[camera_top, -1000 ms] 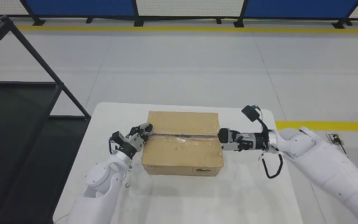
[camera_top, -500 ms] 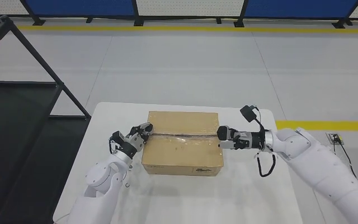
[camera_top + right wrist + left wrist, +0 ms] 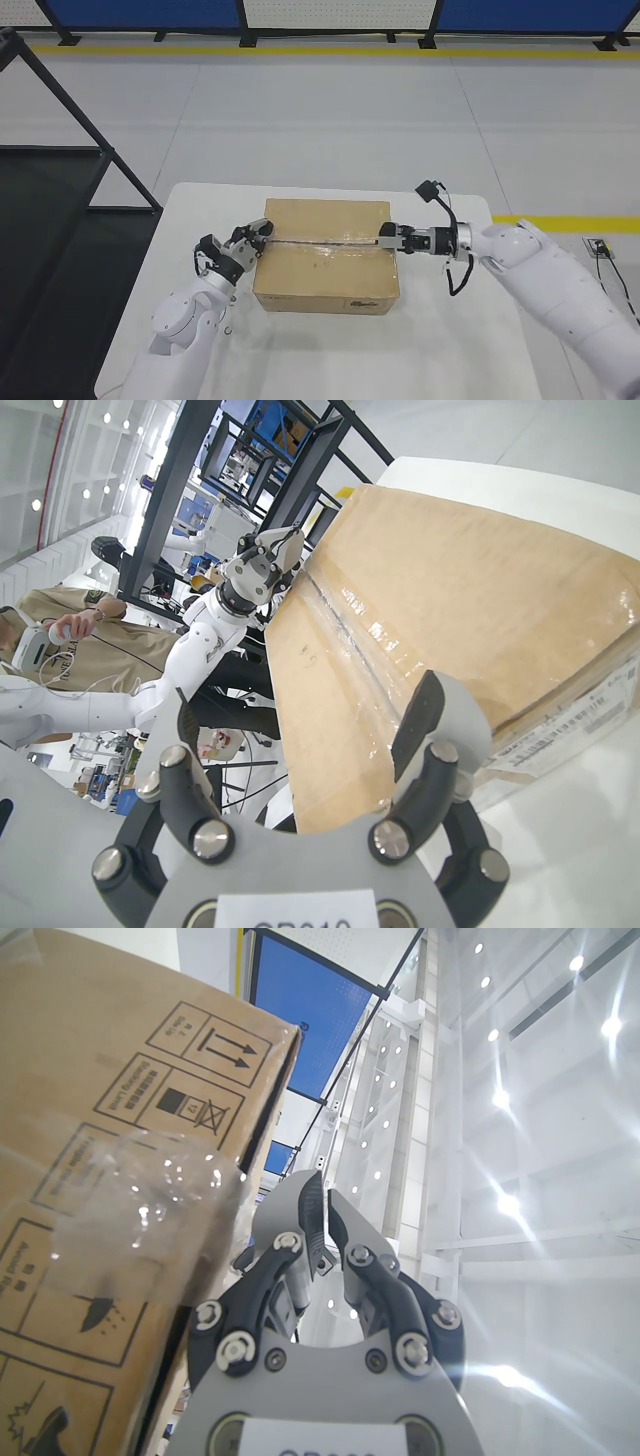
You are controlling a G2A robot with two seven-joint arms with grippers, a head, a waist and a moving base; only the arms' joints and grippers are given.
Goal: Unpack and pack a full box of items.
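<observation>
Closest in, just plain white table (image 3: 440, 340). A bit further on, got the cardboard box (image 3: 325, 262) sitting roughly mid-table, long side facing the robot, flaps down flat. Clear tape (image 3: 320, 241) running along the top seam from one end to the other and wrapping down over the left end, kinda wrinkly and shiny. Looks sealed.

Left gripper (image 3: 322, 1188) hanging out at the box's left end, just beside the top corner, next to the wrapped-over tape. Clenched shut going by the left wrist view, pads almost touching, nothing visible pinched between them. Can't tell whether actually in contact with the cardboard or just right next to it.

Right gripper (image 3: 306, 700) over at the opposite end, level with the top edge and lined up with the seam. Spread wide open, fingertips right at the box's right edge by the end of the tape. Gripping nothing.

Further out, pale floor all round, black metal rack (image 3: 60, 150) off to the left of the table, then a yellow floor line (image 3: 300, 50) and blue panels (image 3: 140, 12) way at the back.
</observation>
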